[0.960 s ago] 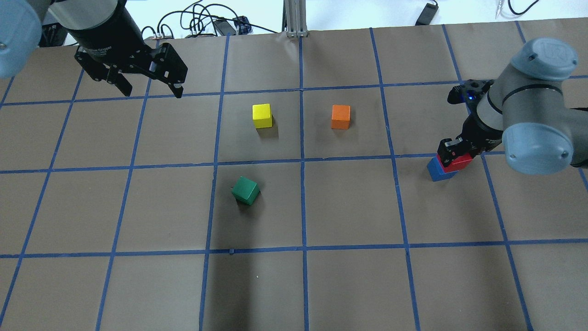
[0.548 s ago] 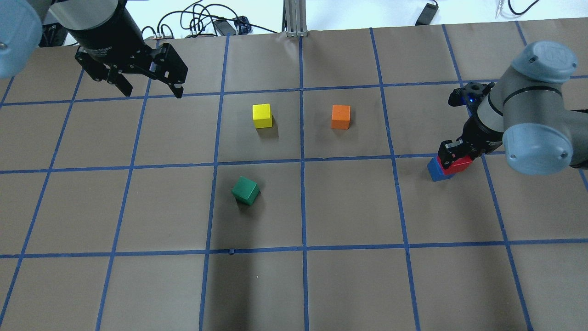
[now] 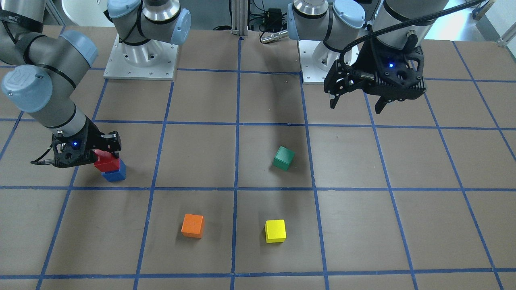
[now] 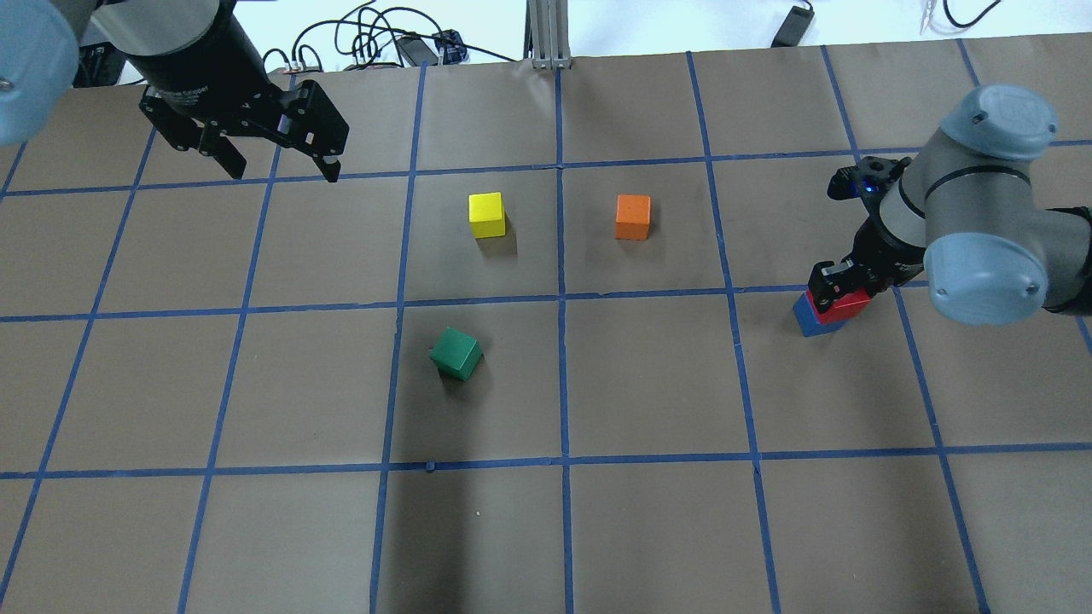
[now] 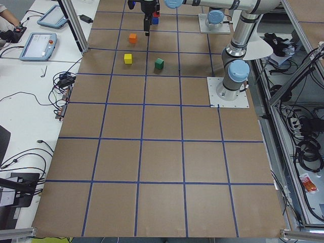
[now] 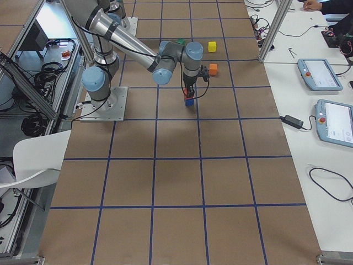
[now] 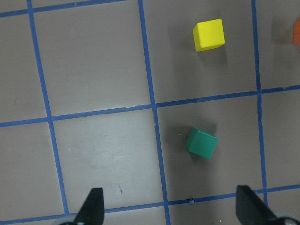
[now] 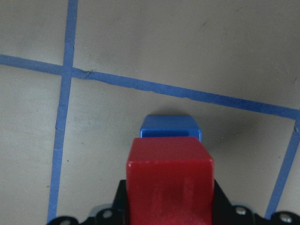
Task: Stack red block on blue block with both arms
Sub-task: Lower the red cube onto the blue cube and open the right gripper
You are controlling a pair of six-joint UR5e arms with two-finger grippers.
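Observation:
My right gripper (image 4: pixel 843 295) is shut on the red block (image 4: pixel 851 307) and holds it directly over the blue block (image 4: pixel 804 316), low and slightly offset from it. I cannot tell if the two blocks touch. In the front view the red block (image 3: pixel 105 162) sits at the blue block's (image 3: pixel 115 175) top. The right wrist view shows the red block (image 8: pixel 169 180) between the fingers, with the blue block (image 8: pixel 169 127) below it. My left gripper (image 4: pixel 282 170) is open and empty, raised over the far left of the table (image 4: pixel 648 529); it also shows in the front view (image 3: pixel 355 108).
A yellow cube (image 4: pixel 486 214) and an orange cube (image 4: pixel 632 217) sit at the table's middle, far side. A green cube (image 4: pixel 455 353) lies turned, nearer the middle. Blue tape lines grid the brown table. Cables lie past the far edge.
My right arm has shifted slightly and brought the red block lower over the blue block. My left arm and the other cubes have not moved.

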